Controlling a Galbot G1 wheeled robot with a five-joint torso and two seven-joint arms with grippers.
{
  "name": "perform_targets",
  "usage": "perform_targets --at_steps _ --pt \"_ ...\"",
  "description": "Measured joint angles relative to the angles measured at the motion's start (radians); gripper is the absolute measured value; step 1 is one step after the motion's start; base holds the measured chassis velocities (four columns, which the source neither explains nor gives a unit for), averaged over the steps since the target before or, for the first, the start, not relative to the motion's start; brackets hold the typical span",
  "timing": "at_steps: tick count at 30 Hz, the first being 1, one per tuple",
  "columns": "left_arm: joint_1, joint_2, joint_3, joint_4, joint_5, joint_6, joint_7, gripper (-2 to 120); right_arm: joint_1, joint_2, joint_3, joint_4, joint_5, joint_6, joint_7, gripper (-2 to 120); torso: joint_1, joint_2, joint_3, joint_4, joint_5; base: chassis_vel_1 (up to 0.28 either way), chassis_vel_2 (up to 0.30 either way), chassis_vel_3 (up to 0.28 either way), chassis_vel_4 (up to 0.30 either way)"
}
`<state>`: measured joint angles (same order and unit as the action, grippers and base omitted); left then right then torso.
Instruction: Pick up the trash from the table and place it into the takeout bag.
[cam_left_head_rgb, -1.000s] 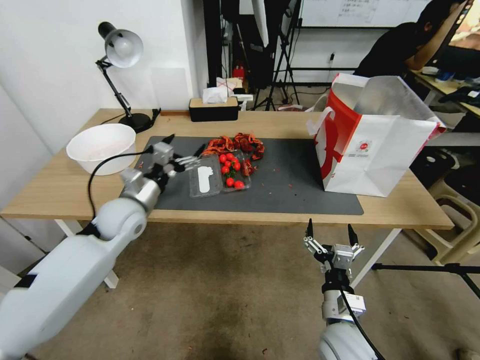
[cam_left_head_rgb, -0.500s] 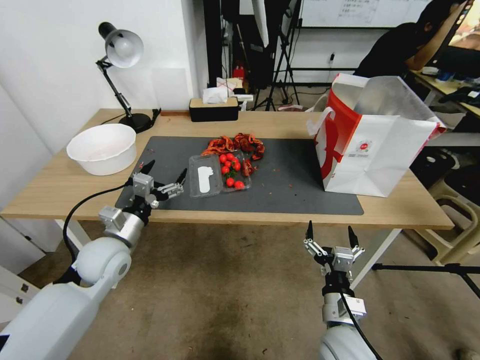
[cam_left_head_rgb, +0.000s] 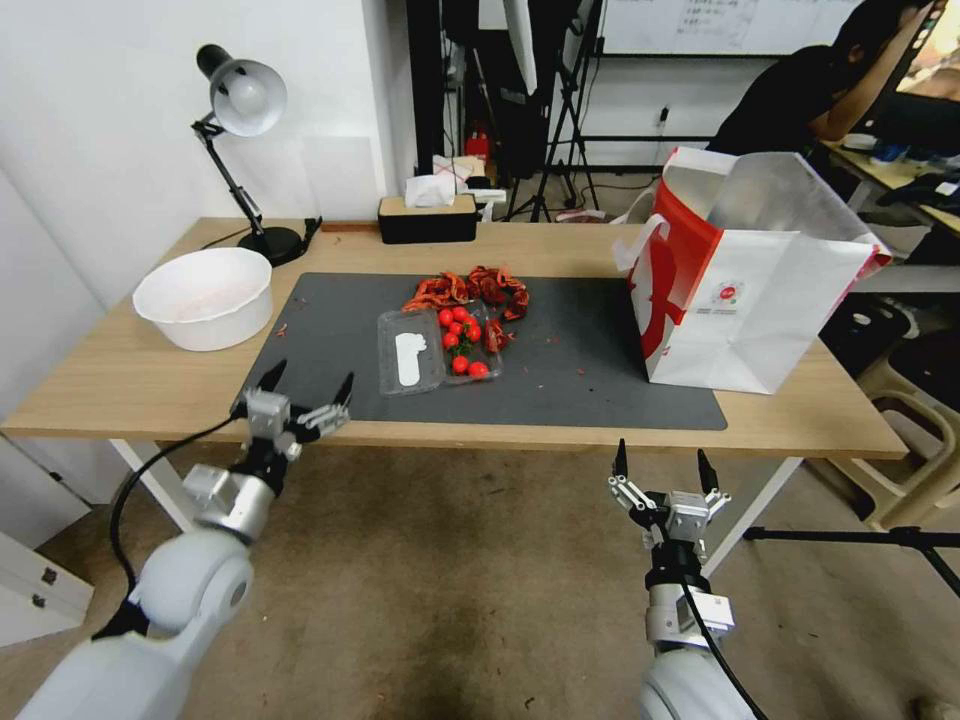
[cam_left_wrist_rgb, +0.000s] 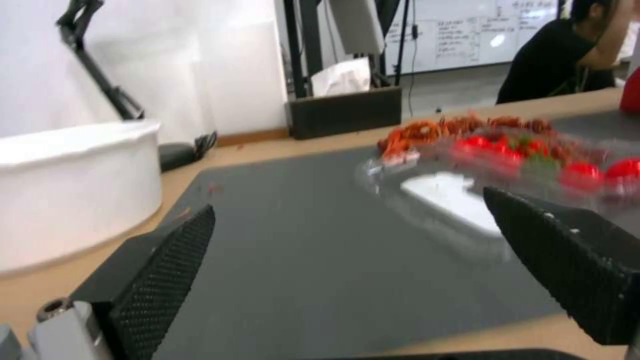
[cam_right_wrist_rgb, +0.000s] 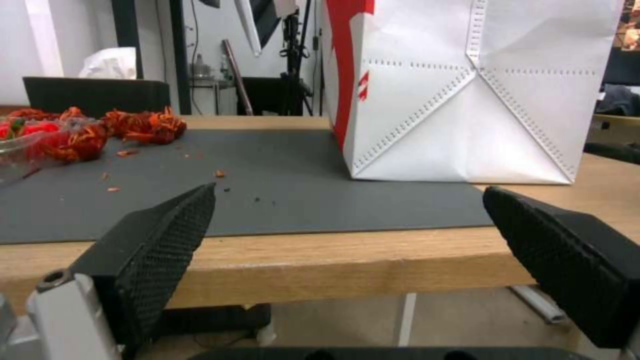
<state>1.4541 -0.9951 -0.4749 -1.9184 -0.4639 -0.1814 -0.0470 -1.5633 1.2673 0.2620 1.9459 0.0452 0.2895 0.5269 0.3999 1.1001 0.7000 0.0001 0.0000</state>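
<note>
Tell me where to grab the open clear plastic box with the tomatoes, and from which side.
Probably grip the clear plastic box by the thin outer edge of its empty lid half, which lies flat on the dark mat toward the left gripper. Come in low from that side with the fingers wide, as they are now. The tomato half is loaded, with red scraps against it.

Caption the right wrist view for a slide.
Open right end effector just in front of the table edge, facing the takeout bag on the mat.

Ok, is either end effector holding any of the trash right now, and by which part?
Nothing is held. The left end effector is open at the table's near edge, short of the clear container. The right end effector is open just in front of the table edge.
</note>
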Motion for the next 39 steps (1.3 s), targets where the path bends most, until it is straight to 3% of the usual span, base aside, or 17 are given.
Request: perform_targets --at_steps 7,23,39 --pt "0.078 -0.039 -0.038 0.006 0.035 -0.055 0.002 100 0.005 0.0 -0.005 -0.006 0.0 -0.001 -0.001 100 0.0 0.0 0.0 -0.0001 0.0 0.0 0.0 0.0 0.0" --pt "0.129 -0.075 -0.053 0.031 0.07 -0.119 0.006 100 0.003 0.004 -0.01 -0.01 0.0 -0.002 -0.002 100 0.0 0.0 0.0 -0.0001 -0.0001 0.0 0.0 0.0 0.0" --pt "0.125 -0.074 -0.058 0.032 0.072 -0.123 0.005 100 0.002 0.007 -0.01 -0.011 -0.005 -0.003 -0.003 100 0.0 0.0 0.0 -0.0001 0.0 0.0 0.0 0.0 0.0"
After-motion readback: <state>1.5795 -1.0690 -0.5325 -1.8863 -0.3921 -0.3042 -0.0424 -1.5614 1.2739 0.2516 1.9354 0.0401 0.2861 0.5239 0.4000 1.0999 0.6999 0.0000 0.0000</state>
